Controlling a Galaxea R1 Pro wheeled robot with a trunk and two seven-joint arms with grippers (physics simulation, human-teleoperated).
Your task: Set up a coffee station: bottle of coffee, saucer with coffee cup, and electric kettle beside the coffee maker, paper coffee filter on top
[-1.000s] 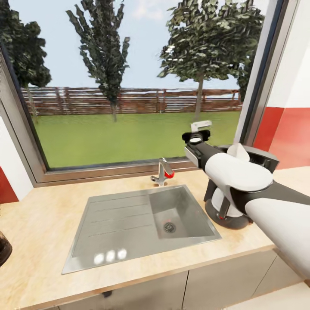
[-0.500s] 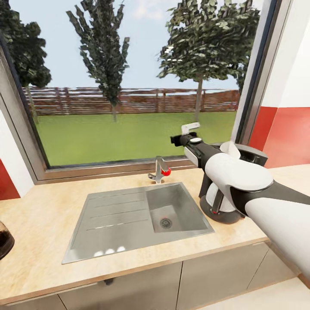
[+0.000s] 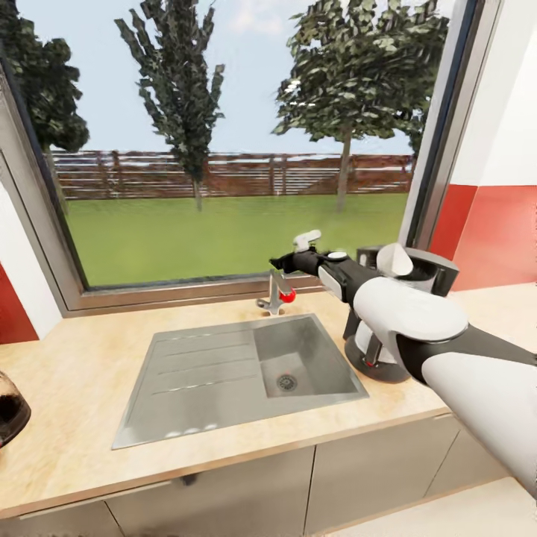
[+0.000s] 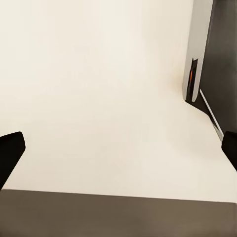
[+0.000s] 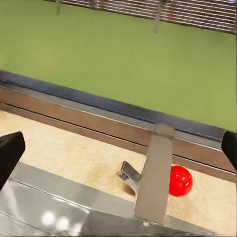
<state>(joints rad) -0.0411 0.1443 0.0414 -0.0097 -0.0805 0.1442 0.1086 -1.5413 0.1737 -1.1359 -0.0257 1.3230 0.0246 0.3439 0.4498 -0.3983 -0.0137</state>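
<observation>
Fingertips (image 5: 11,157) of the right gripper (image 3: 287,261) stand wide apart and hold nothing, hanging over the faucet (image 3: 277,292) with its red knob at the back edge of the steel sink (image 3: 224,373). Spread the same way, the left gripper (image 4: 118,153) faces a pale surface, empty. On the kitchen countertop (image 3: 82,380), just right of the sink, stands the coffee maker (image 3: 388,350), partly behind the right arm, the paper coffee filter (image 3: 394,259) on top of it. At the worktop's left edge shows part of the electric kettle (image 3: 11,414).
</observation>
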